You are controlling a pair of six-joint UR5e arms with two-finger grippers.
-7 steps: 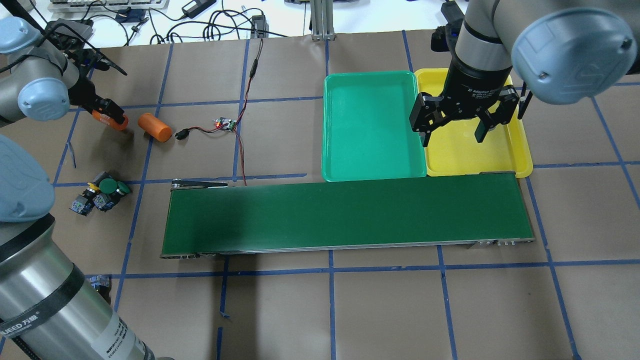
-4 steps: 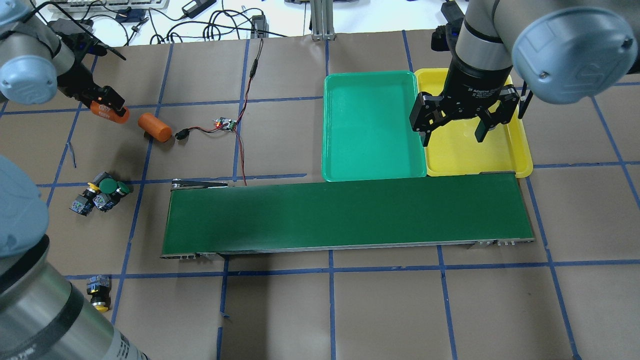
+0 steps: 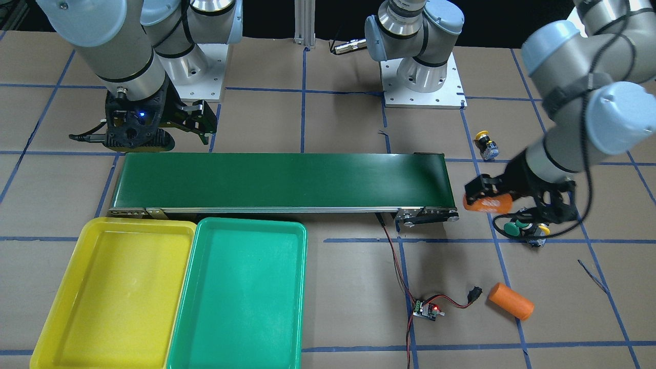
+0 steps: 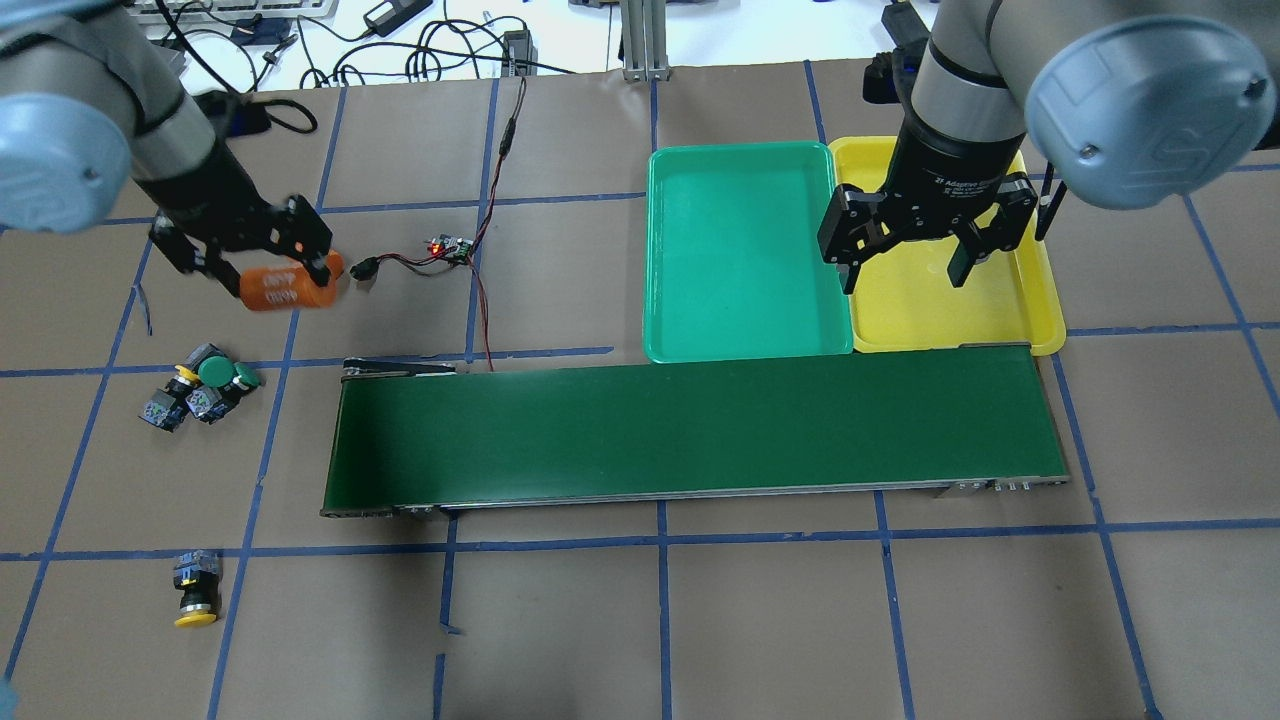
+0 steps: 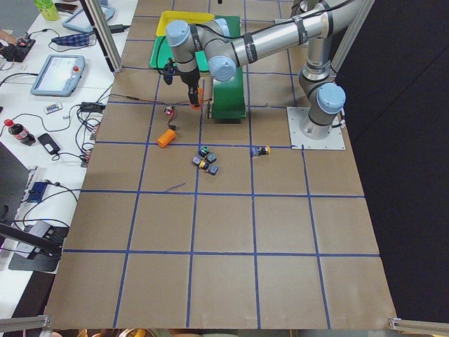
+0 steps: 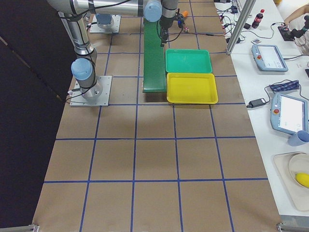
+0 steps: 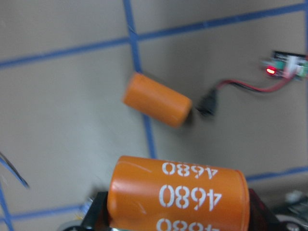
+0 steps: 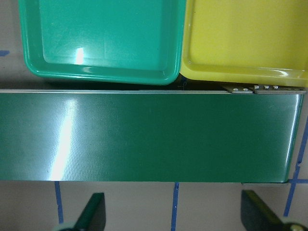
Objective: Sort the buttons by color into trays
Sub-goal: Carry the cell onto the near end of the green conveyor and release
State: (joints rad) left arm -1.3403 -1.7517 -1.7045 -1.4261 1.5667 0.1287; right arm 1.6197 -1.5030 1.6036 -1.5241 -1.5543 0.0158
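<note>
Overhead view, 12 o'clock = away from the robot. The left hand (image 4: pixel 272 278) is clamped on an orange cylinder marked 4680 (image 4: pixel 280 288). It holds it clear of the brown paper-covered counter (image 4: pixel 560 620), approx 10 o'clock of the long dark-green conveyor belt (image 4: pixel 690 430). A plain orange cylinder (image 3: pixel 510 301) lies on its side on the counter. It is mostly hidden behind the held one from overhead. A small circuit board w/ red wires (image 4: pixel 450 247) sits at its 3 o'clock.

The right hand (image 4: pixel 905 275) has fingers wide apart w/ nothing btwn them. It hangs over the 9 o'clock edge of the bright yellow shallow plastic tray (image 4: pixel 1040 300). The teal-green shallow plastic tray (image 4: pixel 740 250) touches that edge. Both trays sit at 12 o'clock of the belt's right half.

Three small push-button switches w/ black-grey bodies (image 4: pixel 200 388), two green-capped and one yellow-capped, are bunched together at 9 o'clock of the belt's left end. A fourth yellow-capped button (image 4: pixel 194 596) lies alone at 6 o'clock of the bunch. All four are on the counter, well apart from the trays.
</note>
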